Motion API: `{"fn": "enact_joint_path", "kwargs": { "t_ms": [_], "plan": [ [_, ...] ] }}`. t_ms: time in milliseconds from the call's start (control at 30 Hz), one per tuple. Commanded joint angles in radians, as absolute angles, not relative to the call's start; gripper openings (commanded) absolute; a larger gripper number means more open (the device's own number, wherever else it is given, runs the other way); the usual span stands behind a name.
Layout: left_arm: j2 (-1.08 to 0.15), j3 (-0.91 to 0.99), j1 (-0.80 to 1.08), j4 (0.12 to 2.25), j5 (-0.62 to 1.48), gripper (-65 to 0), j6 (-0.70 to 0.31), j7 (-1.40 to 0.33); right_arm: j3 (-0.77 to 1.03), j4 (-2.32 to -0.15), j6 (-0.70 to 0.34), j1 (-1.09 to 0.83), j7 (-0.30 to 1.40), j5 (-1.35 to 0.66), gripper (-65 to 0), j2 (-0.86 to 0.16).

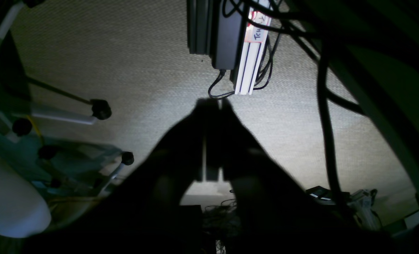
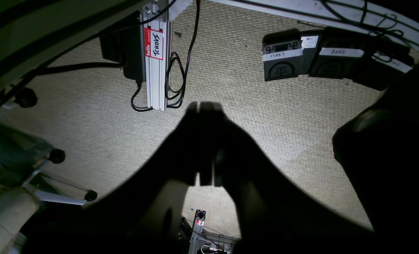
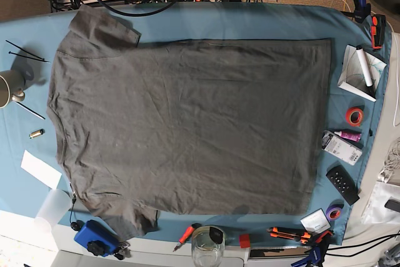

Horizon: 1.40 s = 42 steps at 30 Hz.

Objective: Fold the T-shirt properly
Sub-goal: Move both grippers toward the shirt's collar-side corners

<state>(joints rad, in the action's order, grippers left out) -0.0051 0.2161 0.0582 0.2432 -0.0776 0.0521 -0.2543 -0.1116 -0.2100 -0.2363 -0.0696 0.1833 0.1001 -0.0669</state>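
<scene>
The T-shirt (image 3: pixel 187 126) lies spread flat and wrinkled across the blue cloth on the desk (image 3: pixel 206 20), collar end toward the left of the base view, hem toward the right, one sleeve at the top left and the other at the bottom left edge, where it hangs close to a blue box (image 3: pixel 94 237). No fold looks to have been made yet, so the whole job seems to lie ahead. The ends of both arms show at the top edge of the base view; both wrist cameras look down at woven carpet, not at the desk, so the shirt is well apart from both and out of their sight. The left gripper (image 1: pixel 214 104) has its jaws pressed together on nothing, and the right gripper (image 2: pixel 205 106) is the same, jaws closed and empty. The main risk is clutter around the shirt: a glass jar (image 3: pixel 207 248) and a screwdriver (image 3: pixel 185 234) sit just beside the near edge, a mug (image 3: pixel 9 87) near the collar side, and tape rolls (image 3: pixel 355 115) and a remote (image 3: pixel 343 184) by the hem. An arm sweeping in low could knock these or drag them into a fold. Closed jaws would also have to open before meeting the cloth, and pinching the blue cloth together with the shirt would pull the whole surface askew.
</scene>
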Motion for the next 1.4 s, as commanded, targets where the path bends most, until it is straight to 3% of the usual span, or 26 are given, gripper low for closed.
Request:
{"fn": "enact_joint_path", "kwargs": {
  "t_ms": [0, 733, 1067, 1367],
  "plan": [
    [-0.002, 0.213, 0.064, 0.247, -0.074, -65.0, 0.052, -0.260, -0.112, -0.215, -0.243, -0.072, 0.191, 0.094, -65.0, -0.075],
    [-0.032, 0.213, 0.077, 0.262, -0.072, -65.0, 0.052, -0.280, -0.112, -0.216, -0.243, -0.072, 0.239, 0.091, -65.0, -0.115],
    [-0.097, 0.213, 0.255, 0.471, 0.024, -65.0, 0.052, -0.306, -0.112, -0.231, -0.250, -0.086, 0.317, -0.037, -65.0, -0.210],
    [-0.173, 0.213, 0.491, 0.781, 0.136, -65.0, 0.052, -0.306, -0.112, -0.519, -0.250, -0.315, 0.312, -0.037, -65.0, -0.281]
  ]
}}
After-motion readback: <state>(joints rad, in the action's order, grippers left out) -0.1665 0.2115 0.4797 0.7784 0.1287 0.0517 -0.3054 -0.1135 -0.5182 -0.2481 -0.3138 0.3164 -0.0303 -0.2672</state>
